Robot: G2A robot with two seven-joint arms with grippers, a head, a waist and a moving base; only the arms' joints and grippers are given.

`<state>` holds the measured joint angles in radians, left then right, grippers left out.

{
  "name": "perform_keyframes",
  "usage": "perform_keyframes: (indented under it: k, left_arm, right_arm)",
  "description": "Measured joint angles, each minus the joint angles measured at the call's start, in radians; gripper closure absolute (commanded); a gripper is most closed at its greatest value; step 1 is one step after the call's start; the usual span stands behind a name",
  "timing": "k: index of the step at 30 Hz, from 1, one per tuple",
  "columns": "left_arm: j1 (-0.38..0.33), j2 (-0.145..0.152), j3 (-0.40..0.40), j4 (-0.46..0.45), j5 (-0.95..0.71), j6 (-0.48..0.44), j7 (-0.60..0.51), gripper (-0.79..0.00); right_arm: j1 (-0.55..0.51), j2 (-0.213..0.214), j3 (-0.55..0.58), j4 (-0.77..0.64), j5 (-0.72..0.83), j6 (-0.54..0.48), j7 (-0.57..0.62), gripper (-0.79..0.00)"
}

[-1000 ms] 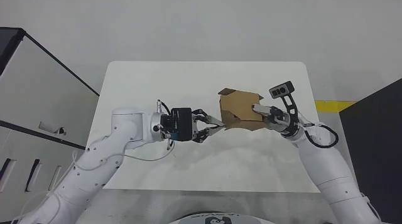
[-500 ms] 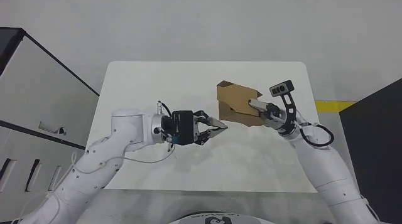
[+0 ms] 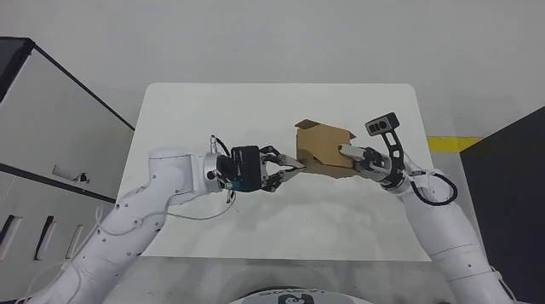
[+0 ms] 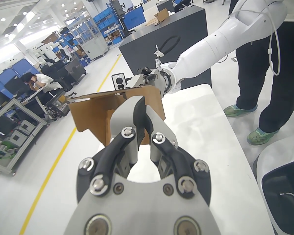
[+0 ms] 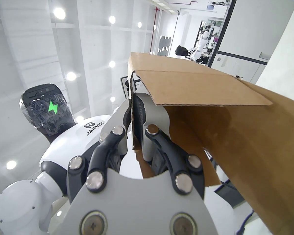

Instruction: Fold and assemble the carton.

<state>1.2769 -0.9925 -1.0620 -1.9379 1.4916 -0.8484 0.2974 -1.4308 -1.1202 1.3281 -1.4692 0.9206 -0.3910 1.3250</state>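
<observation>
A brown cardboard carton [image 3: 322,142], partly folded with an open flap, is held above the right half of the white table [image 3: 255,117]. My right gripper [image 3: 347,150] is shut on the carton's right wall. In the right wrist view that wall runs edge-on between the fingers of the right gripper [image 5: 132,106], and the carton [image 5: 210,91] spreads out past them. My left gripper [image 3: 295,166] meets the carton's near left corner. In the left wrist view the left gripper [image 4: 140,103] has its fingers pressed together against the carton [image 4: 95,113], with no cardboard between them.
A light grey cabinet [image 3: 17,74] stands off the table's left side and a dark counter [image 3: 511,159] off its right. The table's left half and far strip are bare white surface.
The left gripper's fingers went from spread to shut and moved up to the carton's corner. The right gripper tilted the carton away, then brought it back.
</observation>
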Motion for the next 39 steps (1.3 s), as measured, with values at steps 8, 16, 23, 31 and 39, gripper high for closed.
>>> perform_keyframes:
  k: [8, 16, 23, 31, 39]
  left_arm:
    - [-0.018, -0.006, 0.028, 0.011, 0.000, -0.003, -0.006, 0.000]
    - [-0.020, -0.007, 0.022, 0.026, -0.006, 0.006, -0.010, 0.000]
    - [-0.029, -0.011, 0.043, 0.029, -0.008, -0.002, -0.010, 0.000]
    - [-0.040, -0.014, 0.045, 0.042, -0.016, 0.003, -0.008, 0.000]
    - [-0.035, -0.013, 0.041, 0.040, -0.015, -0.002, -0.006, 0.000]
  right_arm:
    - [0.001, -0.002, -0.007, -0.006, -0.015, 0.006, 0.004, 0.000]
    - [0.005, -0.002, -0.008, 0.001, -0.017, 0.010, 0.016, 0.000]
    - [0.011, -0.005, -0.018, 0.004, -0.015, 0.012, 0.025, 0.000]
    - [0.016, -0.006, -0.013, 0.018, -0.002, 0.013, 0.029, 0.000]
    - [0.016, -0.006, -0.002, 0.023, 0.006, 0.019, 0.036, 0.000]
